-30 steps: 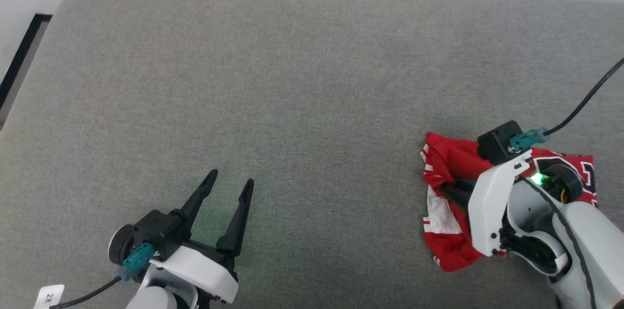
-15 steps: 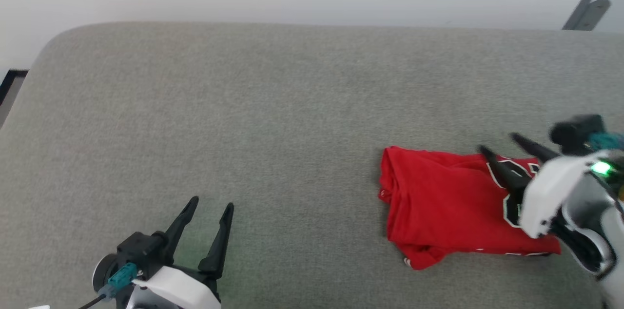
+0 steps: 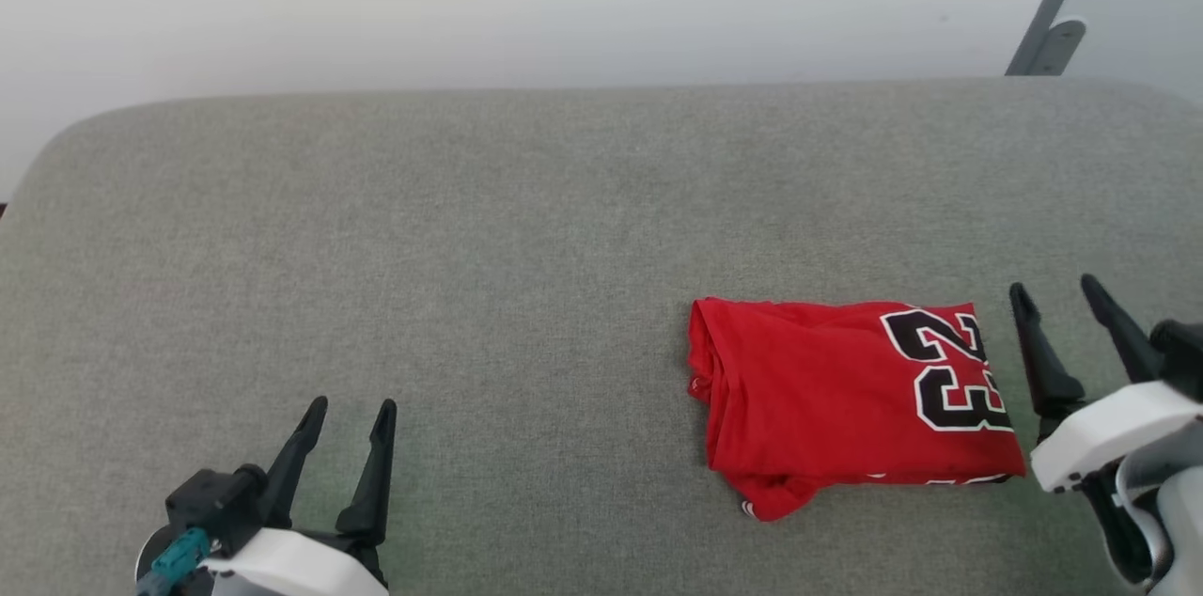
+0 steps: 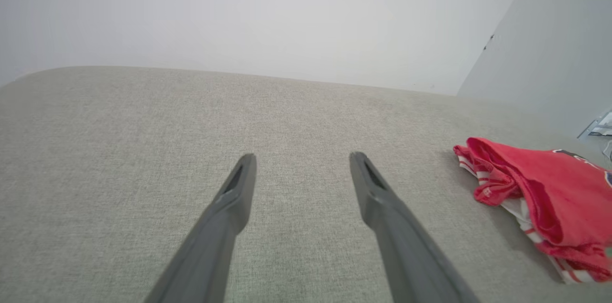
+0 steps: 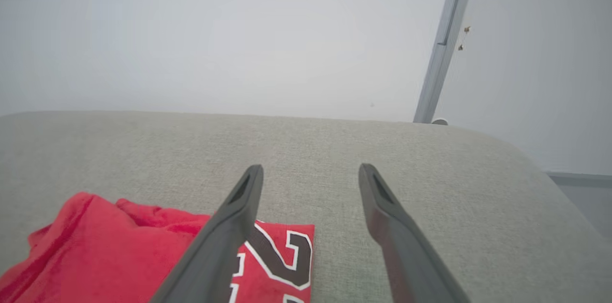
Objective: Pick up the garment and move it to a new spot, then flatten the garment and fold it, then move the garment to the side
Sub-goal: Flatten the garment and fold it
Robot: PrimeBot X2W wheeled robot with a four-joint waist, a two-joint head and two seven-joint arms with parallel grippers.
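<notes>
Two pincers, both spread wide and both empty, are what you have at this point. Your right pincer (image 3: 1053, 288) hangs with its fingers parted and nothing between them. The garment (image 3: 827, 389) lies just beside it on its inner side, toward your other arm, and apart from the fingers as far as the head view shows. From the right wrist one finger crosses in front of the numbered corner, but no cloth sits in the gap.

The end of the shirt nearest that pincer carries the black-and-white "23". Outward from there the red cloth runs as a compact, roughly rectangular packet. Its far edge is bunched into soft ridges, and a scrap of striped trim pokes out at the near corner.

Your left pincer (image 3: 352, 405) is just as open and is well apart from the shirt, over bare grey cushion (image 3: 526, 229). From its wrist the garment shows off to the side with its layered edges stacked.

Judging by this, you can count the pick-up, flattening and folding as done, because the shirt lies folded and released. It also sits toward the right end of the cushion, so the move aside looks finished too, or close to it. What may be left is small: tucking in the stray trim, or nudging the packet further over if you want it nearer the edge.
</notes>
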